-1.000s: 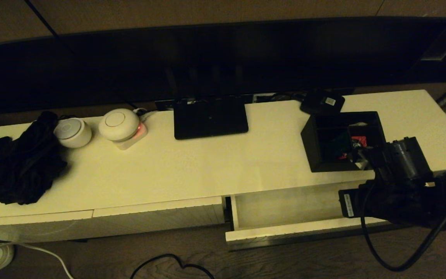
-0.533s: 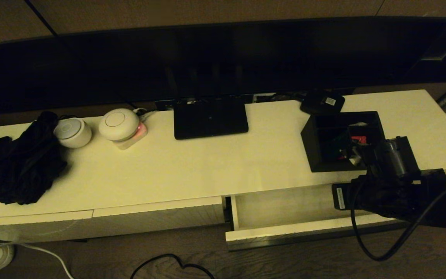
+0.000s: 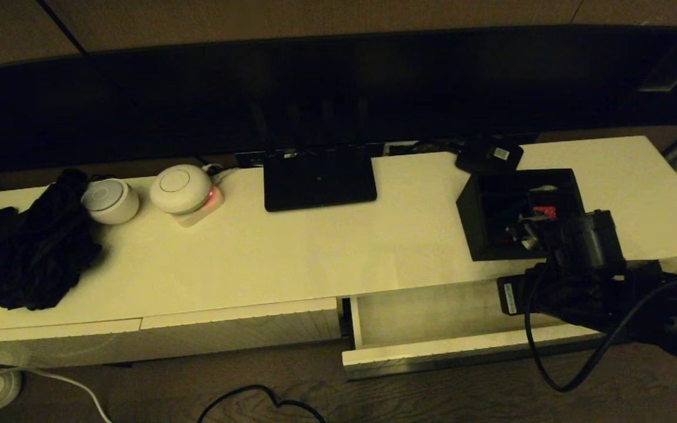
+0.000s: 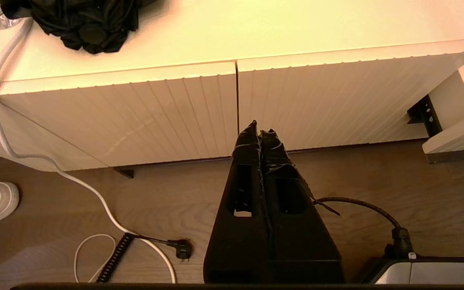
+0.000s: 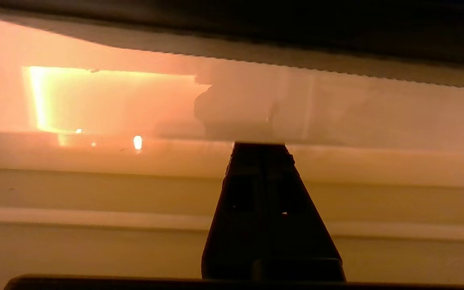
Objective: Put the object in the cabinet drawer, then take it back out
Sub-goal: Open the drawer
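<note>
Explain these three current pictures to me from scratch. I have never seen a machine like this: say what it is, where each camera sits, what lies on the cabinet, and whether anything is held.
This is a two-armed robot standing in front of a low cream cabinet. The wide picture comes from a camera on its head, looking down. The other two come from cameras on its wrists, looking along each claw.

On the cabinet top lie a black organiser box with red packets inside, a flat black router, a small black device, two white round gadgets and a heap of black cloth.

The cabinet drawer on the right is pulled open. The right arm reaches over it, and the right claw is shut, with only the pale drawer interior ahead of it. The left claw is also shut, hanging low in front of the closed ribbed fronts. Neither holds anything.
</note>
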Motion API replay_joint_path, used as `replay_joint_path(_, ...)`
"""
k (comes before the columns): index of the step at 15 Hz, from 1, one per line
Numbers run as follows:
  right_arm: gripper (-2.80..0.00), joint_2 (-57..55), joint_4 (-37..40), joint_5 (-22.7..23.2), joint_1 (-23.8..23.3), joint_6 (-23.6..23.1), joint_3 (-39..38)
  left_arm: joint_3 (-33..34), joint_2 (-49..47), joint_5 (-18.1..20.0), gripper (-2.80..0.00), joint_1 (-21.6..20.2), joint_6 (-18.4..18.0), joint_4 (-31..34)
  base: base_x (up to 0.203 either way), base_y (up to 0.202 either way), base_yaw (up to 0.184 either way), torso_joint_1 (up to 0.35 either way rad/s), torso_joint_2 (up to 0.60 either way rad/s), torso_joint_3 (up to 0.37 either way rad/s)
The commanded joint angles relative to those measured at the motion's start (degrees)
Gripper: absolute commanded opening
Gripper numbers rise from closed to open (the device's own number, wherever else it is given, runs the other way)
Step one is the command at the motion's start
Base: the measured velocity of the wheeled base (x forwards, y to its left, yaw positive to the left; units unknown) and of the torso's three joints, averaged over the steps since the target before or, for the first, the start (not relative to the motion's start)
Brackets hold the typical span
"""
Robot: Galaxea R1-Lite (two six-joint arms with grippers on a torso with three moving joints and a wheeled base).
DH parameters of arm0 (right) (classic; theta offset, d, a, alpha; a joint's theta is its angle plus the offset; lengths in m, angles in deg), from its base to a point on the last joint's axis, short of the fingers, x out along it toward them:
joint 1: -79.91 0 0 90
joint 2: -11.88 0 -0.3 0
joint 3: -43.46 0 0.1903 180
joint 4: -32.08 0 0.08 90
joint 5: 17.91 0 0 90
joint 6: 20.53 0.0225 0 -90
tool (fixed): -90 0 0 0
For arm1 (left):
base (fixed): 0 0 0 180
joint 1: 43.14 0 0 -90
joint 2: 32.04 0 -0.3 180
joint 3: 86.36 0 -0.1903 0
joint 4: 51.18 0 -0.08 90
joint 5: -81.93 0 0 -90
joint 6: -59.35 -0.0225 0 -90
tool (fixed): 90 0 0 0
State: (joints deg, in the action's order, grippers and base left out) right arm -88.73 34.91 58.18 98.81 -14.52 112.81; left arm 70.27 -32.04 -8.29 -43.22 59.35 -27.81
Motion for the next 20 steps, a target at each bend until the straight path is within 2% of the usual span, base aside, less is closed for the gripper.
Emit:
replay_joint_path(1,-2.80,-1.99,-1.87,-0.15,-0.52,-0.11,-0.54,0.18,0.00,0.02,-2.80,-0.01,0.00,0.00,0.000,0.000,0.000,0.000,0.00,0.000)
replay_joint_path(5,-2.80,-2.58,-3.46,-0.06,-0.70,-0.55,-0.89,0.18,0.00,-0.02,-2.80,-0.01,0.00,0.00,0.000,0.000,0.000,0.000,0.00,0.000)
replay_joint_path(20,-2.80,-0.82,3.45,-0.06,0.79,-0.12,-5.39,0.18,0.00,-0.04,-2.80,-0.01,0.00,0.00,0.000,0.000,0.000,0.000,0.00,0.000)
